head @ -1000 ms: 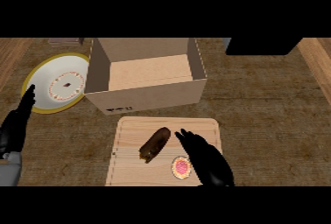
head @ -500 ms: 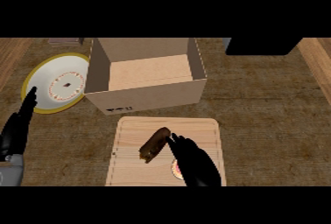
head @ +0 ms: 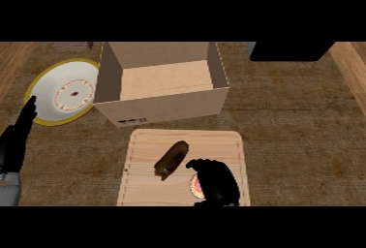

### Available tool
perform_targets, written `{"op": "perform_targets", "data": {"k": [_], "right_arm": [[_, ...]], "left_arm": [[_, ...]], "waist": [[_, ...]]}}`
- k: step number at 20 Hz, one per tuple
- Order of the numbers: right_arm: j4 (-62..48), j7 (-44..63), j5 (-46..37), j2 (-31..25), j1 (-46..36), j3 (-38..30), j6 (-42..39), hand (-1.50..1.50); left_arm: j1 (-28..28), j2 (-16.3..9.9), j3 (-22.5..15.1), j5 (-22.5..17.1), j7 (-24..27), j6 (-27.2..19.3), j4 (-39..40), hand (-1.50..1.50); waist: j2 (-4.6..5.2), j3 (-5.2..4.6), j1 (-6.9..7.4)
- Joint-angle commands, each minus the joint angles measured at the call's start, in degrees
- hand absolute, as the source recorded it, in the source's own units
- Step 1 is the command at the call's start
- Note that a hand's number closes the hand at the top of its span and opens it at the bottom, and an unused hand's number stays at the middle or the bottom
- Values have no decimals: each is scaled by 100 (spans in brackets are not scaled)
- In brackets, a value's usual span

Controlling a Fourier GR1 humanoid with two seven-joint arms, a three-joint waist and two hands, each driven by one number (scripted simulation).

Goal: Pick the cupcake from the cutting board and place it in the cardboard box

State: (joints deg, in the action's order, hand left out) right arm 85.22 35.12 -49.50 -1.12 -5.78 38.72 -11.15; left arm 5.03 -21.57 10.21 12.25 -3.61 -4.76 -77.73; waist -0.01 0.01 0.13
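Right hand (head: 214, 181) curls over the cupcake (head: 194, 187) at the cutting board (head: 143, 145) near edge; only a pink sliver shows, grip unconfirmed. Risks: cupcake slips out on lift, or the brown pastry (head: 172, 159) just beside gets knocked. Cardboard box (head: 166, 104) rim could catch it. Left hand (head: 16, 140) rests open at left edge.

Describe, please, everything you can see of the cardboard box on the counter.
The cardboard box is plain brown, open at the top, its walls upright. Its pale inner floor shows nothing inside. A small dark printed mark sits low on the front wall. It stands upright on the counter, just behind the cutting board, the yellow-rimmed plate at its left. Neither hand touches it.
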Motion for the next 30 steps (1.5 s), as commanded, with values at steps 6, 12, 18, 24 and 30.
{"op": "perform_targets", "data": {"k": [6, 12, 18, 24, 30], "right_arm": [[-1012, -651, -979, -143, -604, -226, 1324, 150], [-451, 1169, -1618, 110, -461, -490, 1596, 150], [208, 3144, -2765, 75, -302, -717, 1590, 150], [1436, 3629, -3921, 110, -635, -125, 985, 150], [1610, 3573, -3795, 109, -1992, 132, 211, 150]], "left_arm": [[280, 7, 84, 46, -171, 69, 83, 0], [-109, 148, 21, 91, -247, 13, -283, 0], [-230, 135, 23, 147, -204, -19, -392, 0], [-110, 320, -71, 248, -82, -119, -146, 0], [169, 189, 33, 248, -53, 12, 70, 0]], "waist": [[5, 1, -9], [-26, 1, -34], [-55, -5, -80], [-33, -8, -73], [1, -5, 25]]}}
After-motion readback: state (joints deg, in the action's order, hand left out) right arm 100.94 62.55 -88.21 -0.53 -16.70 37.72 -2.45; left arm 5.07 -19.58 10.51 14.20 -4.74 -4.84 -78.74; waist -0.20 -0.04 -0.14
